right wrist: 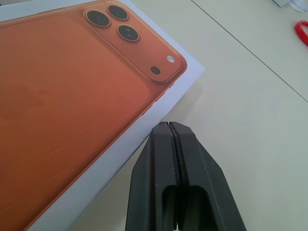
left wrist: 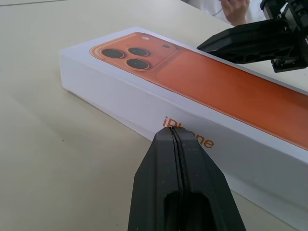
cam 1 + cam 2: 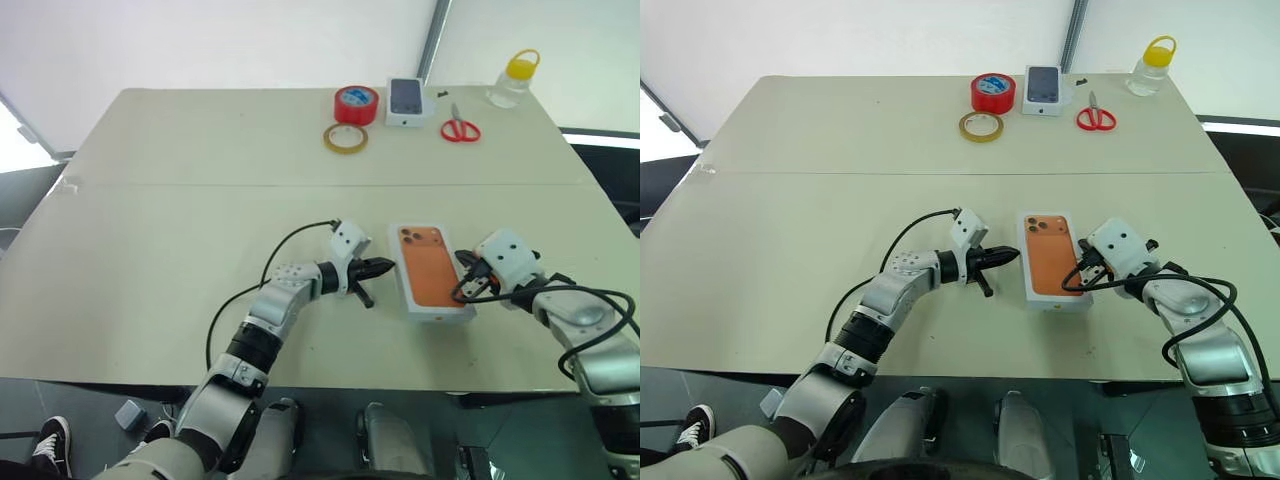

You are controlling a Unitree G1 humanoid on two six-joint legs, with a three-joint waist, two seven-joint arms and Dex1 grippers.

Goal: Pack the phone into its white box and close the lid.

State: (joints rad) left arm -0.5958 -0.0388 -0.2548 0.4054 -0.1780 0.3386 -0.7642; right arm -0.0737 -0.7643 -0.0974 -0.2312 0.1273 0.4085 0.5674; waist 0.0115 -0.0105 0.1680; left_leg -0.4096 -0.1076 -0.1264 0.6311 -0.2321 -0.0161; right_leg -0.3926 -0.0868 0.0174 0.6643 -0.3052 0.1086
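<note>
Lab-like test setup: bare beige table [image 3: 200, 150], tape rolls [image 3: 356, 104], scissors [image 3: 460, 129]

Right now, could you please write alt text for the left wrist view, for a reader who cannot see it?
A closed white phone box with an orange phone pictured on its lid lies on a beige table. The left claw, shut, points at the box's long side, and the right claw, also shut, reaches in over the far edge.

White box [image 3: 432, 275] closed, flat on table, orange phone picture on lid.
</note>
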